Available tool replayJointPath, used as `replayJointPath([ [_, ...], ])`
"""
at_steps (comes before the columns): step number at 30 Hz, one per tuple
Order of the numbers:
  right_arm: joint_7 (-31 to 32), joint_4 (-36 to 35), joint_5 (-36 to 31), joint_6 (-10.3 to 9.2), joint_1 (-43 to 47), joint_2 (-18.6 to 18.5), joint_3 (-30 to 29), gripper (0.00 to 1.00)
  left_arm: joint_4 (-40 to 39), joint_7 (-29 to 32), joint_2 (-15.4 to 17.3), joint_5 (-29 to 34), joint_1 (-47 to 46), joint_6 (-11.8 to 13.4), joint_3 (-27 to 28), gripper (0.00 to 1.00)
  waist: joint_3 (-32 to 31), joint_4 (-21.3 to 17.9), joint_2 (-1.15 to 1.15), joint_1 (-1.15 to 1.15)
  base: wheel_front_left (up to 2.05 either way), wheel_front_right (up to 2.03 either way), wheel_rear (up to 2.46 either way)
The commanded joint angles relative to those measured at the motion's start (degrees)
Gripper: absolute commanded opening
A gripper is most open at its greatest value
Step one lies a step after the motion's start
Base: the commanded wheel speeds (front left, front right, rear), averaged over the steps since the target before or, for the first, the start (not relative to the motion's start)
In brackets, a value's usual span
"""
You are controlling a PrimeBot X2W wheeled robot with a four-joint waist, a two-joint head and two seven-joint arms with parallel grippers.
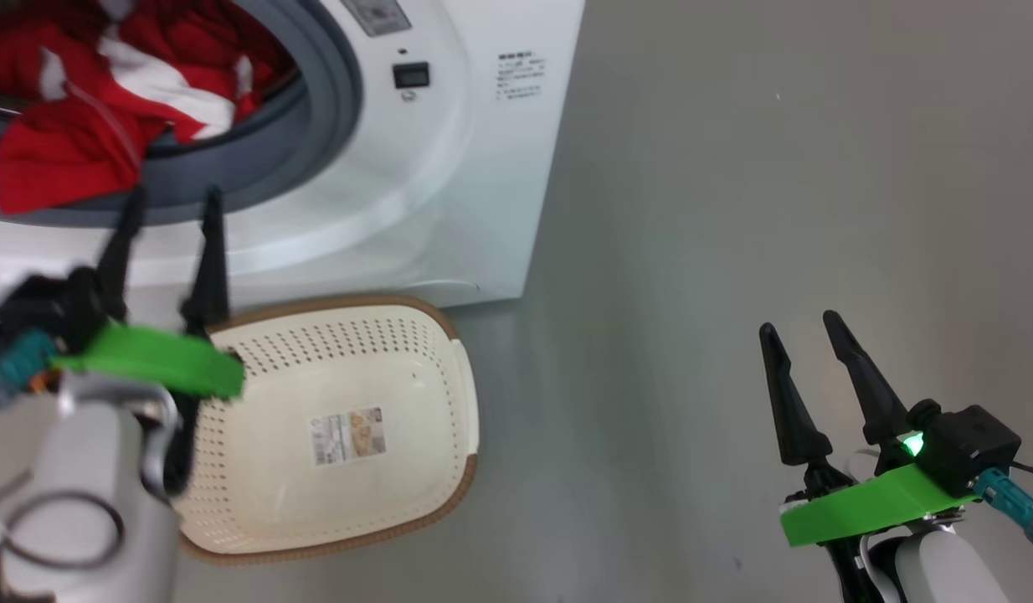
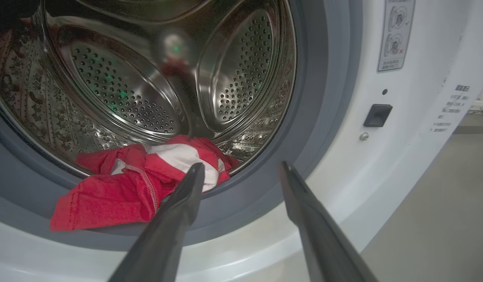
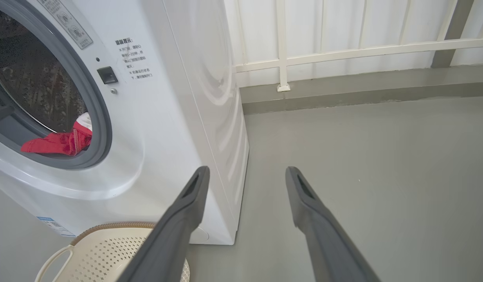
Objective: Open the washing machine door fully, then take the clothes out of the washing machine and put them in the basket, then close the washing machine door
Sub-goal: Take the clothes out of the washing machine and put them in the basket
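The white washing machine (image 1: 416,193) stands with its mouth uncovered; its door is out of view. Red clothes (image 1: 81,109) with white stripes lie at the drum's front and hang over the grey gasket (image 2: 316,98). In the left wrist view the clothes (image 2: 120,188) droop over the lower lip of the steel drum (image 2: 147,78). My left gripper (image 1: 173,201) is open, its fingertips just below the gasket and the hanging fabric, holding nothing. The cream basket (image 1: 341,511) sits on the floor before the washer, holding only its paper label. My right gripper (image 1: 797,322) is open over bare floor, far right.
Grey floor (image 1: 776,209) stretches to the right of the washer. In the right wrist view a white panelled wall with a rail (image 3: 343,51) runs behind the machine, and the basket's handle (image 3: 53,262) shows at the lower left.
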Motion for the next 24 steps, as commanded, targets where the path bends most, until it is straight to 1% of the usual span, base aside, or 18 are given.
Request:
replayJointPath([
  [1, -0.4, -1.5, 1.4, 0.42, -1.3, -0.4, 1.3, 1.00, 0.1, -0.3, 2.7, 0.5, -2.5, 0.1, 2.1, 1.00, 2.5, -2.0, 0.00, 0.00, 0.00, 0.00, 0.00],
  [7, -0.4, -1.9, 2.5, 0.42, -3.3, -0.4, 1.7, 1.00, 9.0, -0.3, 5.5, 1.2, -13.4, 0.1, 3.1, 1.00, 6.3, -4.3, 0.00, 0.00, 0.00, 0.00, 0.00],
  [12, -0.4, -2.3, 3.2, 0.42, -4.6, -0.4, 1.9, 1.00, 15.1, -0.3, 8.6, 2.2, -20.3, 0.1, 3.1, 1.00, 8.8, -6.1, 0.00, 0.00, 0.00, 0.00, 0.00],
  [18, -0.4, -2.6, 3.7, 0.42, -5.8, -0.4, 2.2, 1.00, 21.4, -0.3, 10.9, 4.6, -27.8, 0.2, 2.4, 1.00, 11.5, -7.1, 0.00, 0.00, 0.00, 0.00, 0.00],
  [20, -0.4, -2.7, 3.9, 0.42, -6.2, -0.4, 2.5, 1.00, 23.4, -0.3, 11.4, 5.1, -30.0, 0.8, 2.4, 1.00, 12.3, -7.4, 0.00, 0.00, 0.00, 0.00, 0.00],
  [21, -0.4, -2.7, 4.0, 0.42, -6.6, -0.4, 2.7, 1.00, 25.3, -0.3, 11.9, 5.7, -32.1, 1.6, 2.4, 1.00, 13.2, -7.6, 0.00, 0.00, 0.00, 0.00, 0.00],
  [24, -0.4, -2.9, 4.2, 0.42, -7.4, -0.4, 3.1, 1.00, 27.6, -0.3, 12.6, 6.3, -34.7, 1.9, 2.2, 1.00, 14.3, -8.2, 0.00, 0.00, 0.00, 0.00, 0.00],
])
